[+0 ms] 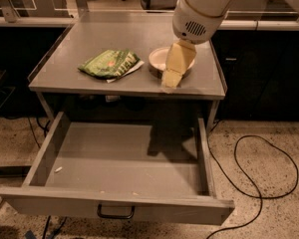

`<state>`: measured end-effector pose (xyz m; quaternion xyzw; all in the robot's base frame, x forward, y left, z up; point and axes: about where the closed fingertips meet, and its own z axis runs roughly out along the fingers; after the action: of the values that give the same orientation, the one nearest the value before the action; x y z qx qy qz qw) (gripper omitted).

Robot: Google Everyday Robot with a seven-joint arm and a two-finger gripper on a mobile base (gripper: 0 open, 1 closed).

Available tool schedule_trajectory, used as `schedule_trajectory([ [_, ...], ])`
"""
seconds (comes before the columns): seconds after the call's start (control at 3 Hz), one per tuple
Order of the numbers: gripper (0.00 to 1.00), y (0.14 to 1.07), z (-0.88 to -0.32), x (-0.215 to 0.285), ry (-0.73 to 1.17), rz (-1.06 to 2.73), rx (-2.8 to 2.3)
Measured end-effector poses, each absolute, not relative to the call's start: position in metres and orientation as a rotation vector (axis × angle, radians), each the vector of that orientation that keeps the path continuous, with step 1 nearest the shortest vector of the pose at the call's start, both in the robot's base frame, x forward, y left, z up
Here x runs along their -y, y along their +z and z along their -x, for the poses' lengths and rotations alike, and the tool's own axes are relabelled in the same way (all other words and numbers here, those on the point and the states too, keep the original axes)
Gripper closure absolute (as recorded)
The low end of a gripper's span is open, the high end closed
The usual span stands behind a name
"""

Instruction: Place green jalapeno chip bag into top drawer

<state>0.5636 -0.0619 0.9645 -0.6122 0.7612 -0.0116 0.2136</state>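
Observation:
The green jalapeno chip bag (110, 63) lies flat on the grey tabletop (89, 39), left of centre, with a white edge at its lower right. The top drawer (119, 158) is pulled wide open below the table, its inside bare apart from a few crumbs, its dark loop handle (115, 213) at the front centre. My gripper (171, 80) hangs from the white arm over the table's front right part, in front of the cream bowl (158, 59), to the right of the bag and apart from it. It holds nothing I can see.
A black cable (259, 173) loops on the speckled floor right of the drawer. A raised rail runs along the table's back and sides. Dark cabinets stand behind and to the right. Office chairs stand far back.

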Motion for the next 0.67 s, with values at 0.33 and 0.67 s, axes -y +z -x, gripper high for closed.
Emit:
schedule_trajectory([
  [0.33, 0.00, 0.960, -0.564, 0.049, -0.062, 1.690, -2.150],
  [0.67, 0.00, 0.944, -0.593, 0.000, -0.156, 1.674, -2.228],
])
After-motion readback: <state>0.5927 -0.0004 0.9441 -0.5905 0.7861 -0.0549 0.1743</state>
